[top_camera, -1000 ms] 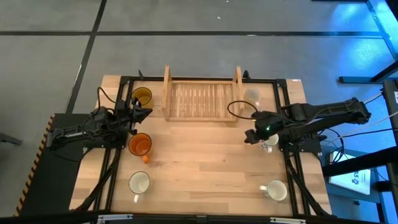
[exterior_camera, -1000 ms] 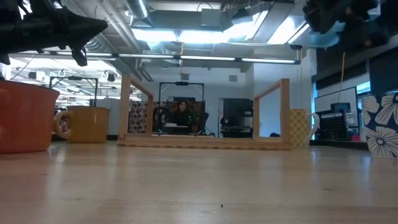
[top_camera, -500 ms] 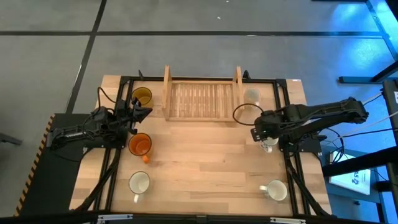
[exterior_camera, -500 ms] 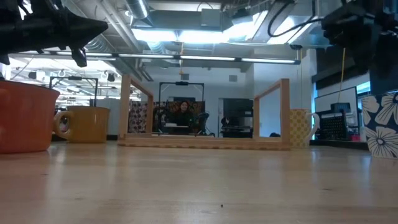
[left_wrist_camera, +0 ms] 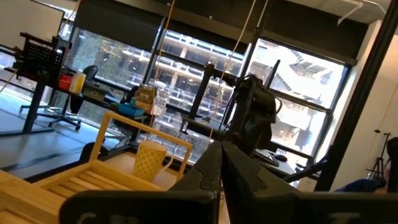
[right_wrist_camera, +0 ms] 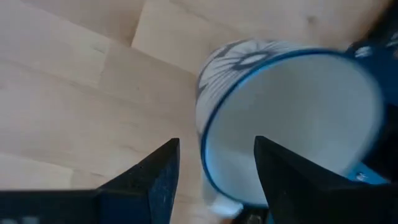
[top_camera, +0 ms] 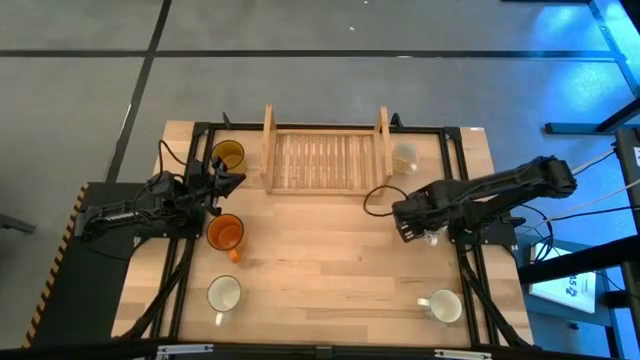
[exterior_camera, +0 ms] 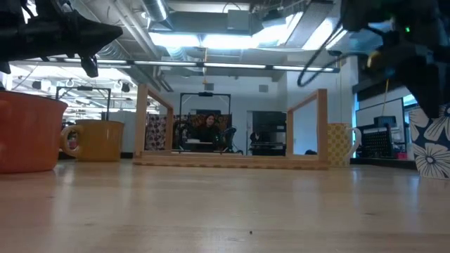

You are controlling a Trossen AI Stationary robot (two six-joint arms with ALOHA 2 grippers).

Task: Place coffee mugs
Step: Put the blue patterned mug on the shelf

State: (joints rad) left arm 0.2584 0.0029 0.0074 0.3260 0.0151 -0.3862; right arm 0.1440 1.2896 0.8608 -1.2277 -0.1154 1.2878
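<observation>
Nearby, wooden tray [top_camera: 325,162] stands between cream mug [top_camera: 404,156] and amber mug [top_camera: 228,155].

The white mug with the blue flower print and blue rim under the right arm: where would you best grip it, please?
Probably by its rim wall, from straight above. The white flower-print mug with the blue rim stands upright and open-mouthed, and the right end effector already hangs over it, open, with the near wall between the fingers. One finger inside and one outside looks workable.

Wooden table [top_camera: 320,260]: mugs [top_camera: 225,233], slatted tray [top_camera: 325,162]
</observation>
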